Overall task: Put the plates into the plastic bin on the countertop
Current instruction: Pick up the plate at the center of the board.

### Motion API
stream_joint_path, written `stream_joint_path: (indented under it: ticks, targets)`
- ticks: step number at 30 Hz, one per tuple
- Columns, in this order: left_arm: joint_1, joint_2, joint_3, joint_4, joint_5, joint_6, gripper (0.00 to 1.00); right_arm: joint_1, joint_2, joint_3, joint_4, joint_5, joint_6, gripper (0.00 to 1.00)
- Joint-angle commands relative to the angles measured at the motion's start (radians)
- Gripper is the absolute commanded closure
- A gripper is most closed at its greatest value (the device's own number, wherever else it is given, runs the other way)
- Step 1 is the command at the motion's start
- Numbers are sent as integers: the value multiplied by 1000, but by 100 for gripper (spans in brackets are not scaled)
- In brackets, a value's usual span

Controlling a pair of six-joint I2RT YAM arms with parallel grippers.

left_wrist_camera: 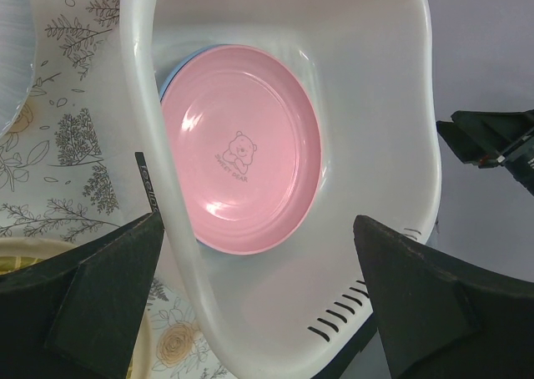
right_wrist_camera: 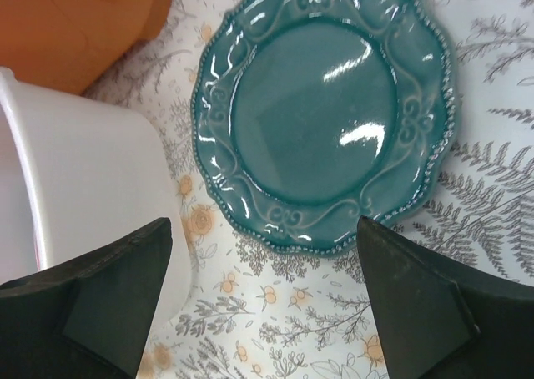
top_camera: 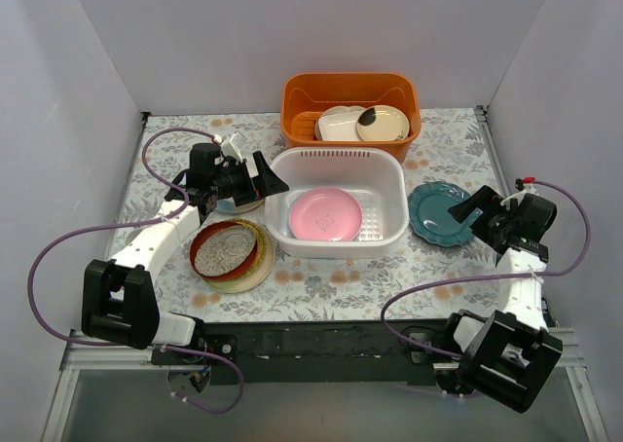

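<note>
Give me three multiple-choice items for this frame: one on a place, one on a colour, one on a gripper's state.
1. Where does the teal plate lie relative to the plastic bin? A inside it; B flat on the countertop to its right; C leaning upright against it.
2. What colour is the uppermost plate in the bin? A pink; B yellow; C black.
3. How do the right gripper's jaws stand? A shut on the teal plate; B open, holding nothing; C shut on the bin's rim.
Key: 1 B, it lies on the printed cloth beside the bin. 2 A, pink shows on top in two views. 3 B, they stand wide apart above the plate.
</note>
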Motion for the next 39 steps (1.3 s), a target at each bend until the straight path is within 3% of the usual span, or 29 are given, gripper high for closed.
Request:
stream_joint_path:
  ticks: [1,18,31,39]
  targets:
    - [3,-30,-2,23,49,-5,2,-32,-56,-32,64,9,24,2]
    - [1,-29,-3,29,55,-8,2,-235,100,-165,253,-302,142,4]
    - [3,-33,-2,28,46,-7,2,-318,232,-185,267,-339,147,6]
    - [3,-33,-3,26,41,-7,2,-321,321,-214,372,-376,180,9]
